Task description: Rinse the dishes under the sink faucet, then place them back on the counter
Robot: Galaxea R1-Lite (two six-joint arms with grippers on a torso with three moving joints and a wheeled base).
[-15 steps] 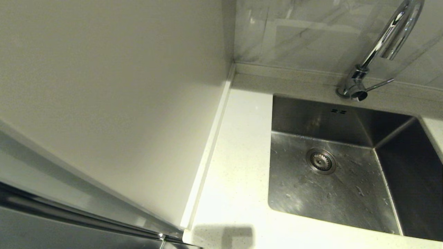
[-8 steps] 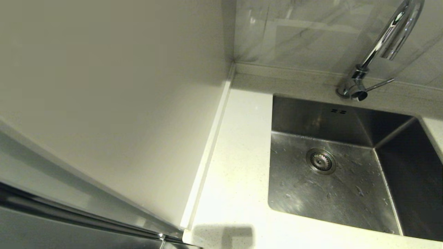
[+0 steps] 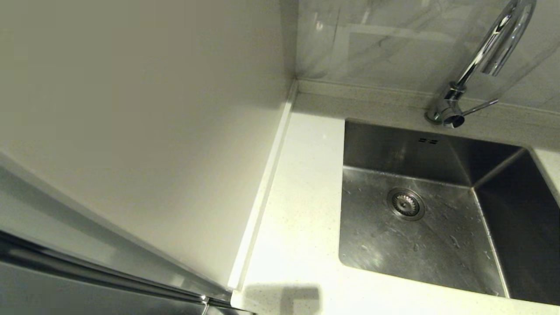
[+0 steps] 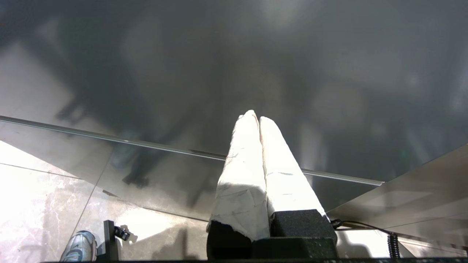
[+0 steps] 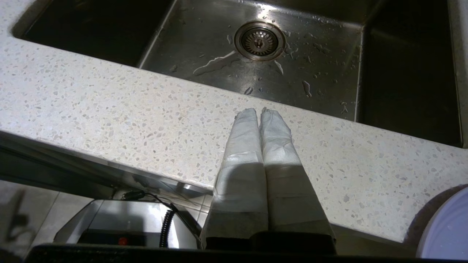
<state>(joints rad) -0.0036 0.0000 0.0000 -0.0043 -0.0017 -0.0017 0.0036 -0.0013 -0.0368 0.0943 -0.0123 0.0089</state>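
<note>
Right claw (image 5: 259, 109): fingers together, empty, poised over the counter (image 5: 109, 109) front edge, facing the sink (image 5: 310, 47). Lilac plate (image 5: 444, 233): on counter, close beside this claw; nearer arm. Left claw (image 4: 255, 116): fingers together, parked below counter level. Faucet (image 3: 481, 61): behind sink.

Brushed, water-spotted steel sink (image 3: 437, 236), glossy chrome faucet (image 3: 485, 57), smooth speckled stone counter (image 3: 302, 210).

You see only a sliver of the lilac plate (image 5: 444, 228), cut off at the corner of the right wrist view, while the faucet (image 3: 481, 65) loses the top of its arc and the sink (image 3: 503, 183) its right side beyond the head view's edge.
</note>
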